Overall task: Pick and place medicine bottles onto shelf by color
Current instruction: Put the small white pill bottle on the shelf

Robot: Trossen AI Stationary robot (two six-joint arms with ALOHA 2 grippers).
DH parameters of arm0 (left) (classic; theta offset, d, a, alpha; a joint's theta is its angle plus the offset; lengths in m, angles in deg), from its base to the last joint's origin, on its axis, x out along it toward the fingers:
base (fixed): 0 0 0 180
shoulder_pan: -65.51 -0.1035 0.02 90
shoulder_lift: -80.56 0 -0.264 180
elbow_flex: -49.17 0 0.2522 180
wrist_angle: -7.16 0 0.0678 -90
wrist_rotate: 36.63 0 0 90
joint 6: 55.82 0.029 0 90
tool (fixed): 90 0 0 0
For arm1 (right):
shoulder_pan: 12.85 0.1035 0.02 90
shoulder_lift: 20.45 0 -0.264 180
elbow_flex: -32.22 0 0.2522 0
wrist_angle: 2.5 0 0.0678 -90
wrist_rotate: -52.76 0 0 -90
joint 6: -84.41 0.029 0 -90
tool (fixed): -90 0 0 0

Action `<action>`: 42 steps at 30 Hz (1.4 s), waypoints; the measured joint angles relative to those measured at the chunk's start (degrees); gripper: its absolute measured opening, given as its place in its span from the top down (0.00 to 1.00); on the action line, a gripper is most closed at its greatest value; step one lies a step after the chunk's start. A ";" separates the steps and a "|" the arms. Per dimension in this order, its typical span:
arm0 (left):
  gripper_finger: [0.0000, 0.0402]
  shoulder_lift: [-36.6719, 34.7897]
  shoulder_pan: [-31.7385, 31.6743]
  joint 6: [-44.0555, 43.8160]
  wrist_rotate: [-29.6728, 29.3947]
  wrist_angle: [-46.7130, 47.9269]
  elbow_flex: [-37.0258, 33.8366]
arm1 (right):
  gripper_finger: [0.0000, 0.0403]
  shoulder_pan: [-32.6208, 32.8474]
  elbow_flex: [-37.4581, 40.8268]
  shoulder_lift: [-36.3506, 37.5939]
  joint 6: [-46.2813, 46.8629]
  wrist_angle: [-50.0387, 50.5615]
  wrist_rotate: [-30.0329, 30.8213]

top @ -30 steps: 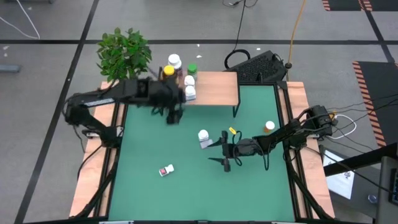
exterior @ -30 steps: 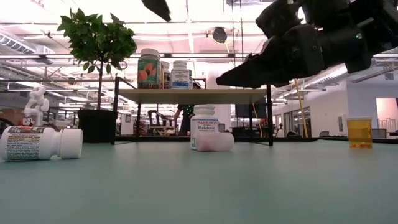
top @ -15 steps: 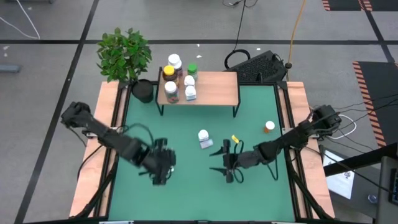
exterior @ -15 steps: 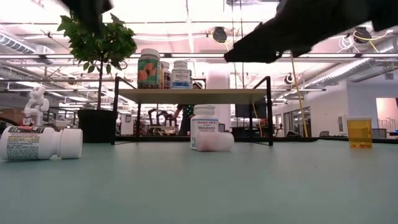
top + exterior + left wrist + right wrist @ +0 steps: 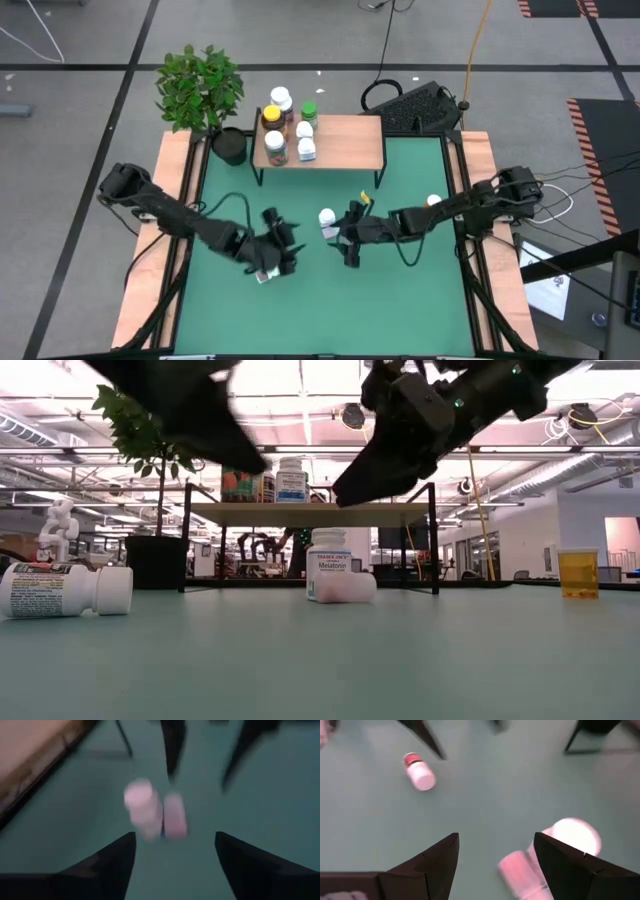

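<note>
Two white medicine bottles stand mid-table, one upright and one lying on its side against it. Another white bottle with a red label lies on its side on the green mat, near left. My left gripper hovers open just above it, its fingers pointing toward the white pair. My right gripper is open and empty in the air beside the white pair. An amber bottle stands at the right. Several bottles stand on the wood-topped shelf.
A potted plant in a black pot stands at the shelf's left end. A black keyboard-like object lies beyond the table's far right corner. Wooden rails line the table's sides. The shelf's right half is bare.
My left gripper has swung from the shelf's left end down to the near left of the table, over the lying red-labelled bottle. My right gripper drew toward the near edge, then went far and left toward the white pair. No bottle has moved.
</note>
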 joint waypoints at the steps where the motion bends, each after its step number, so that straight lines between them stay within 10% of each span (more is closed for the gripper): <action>1: 0.29 0.00 -2.02 3.15 2.19 -4.86 -0.85 | 0.38 -0.52 0.00 0.00 1.14 0.67 -1.67; 5: 0.20 1.98 -9.35 12.39 12.01 -16.45 -2.33 | 0.38 -0.39 0.00 0.00 2.02 5.49 -2.82; 21: 0.23 15.50 -16.16 19.88 13.31 -27.65 -2.38 | 0.38 2.63 0.04 3.24 -0.44 18.47 7.38; 37: 0.23 21.42 -19.53 16.65 18.62 -33.36 -2.36 | 0.38 -2.03 0.04 4.52 -10.64 8.55 -0.92; 42: 0.37 21.68 -19.52 18.35 18.65 -33.03 -2.34 | 0.38 -5.30 0.04 4.50 -12.54 7.49 -2.00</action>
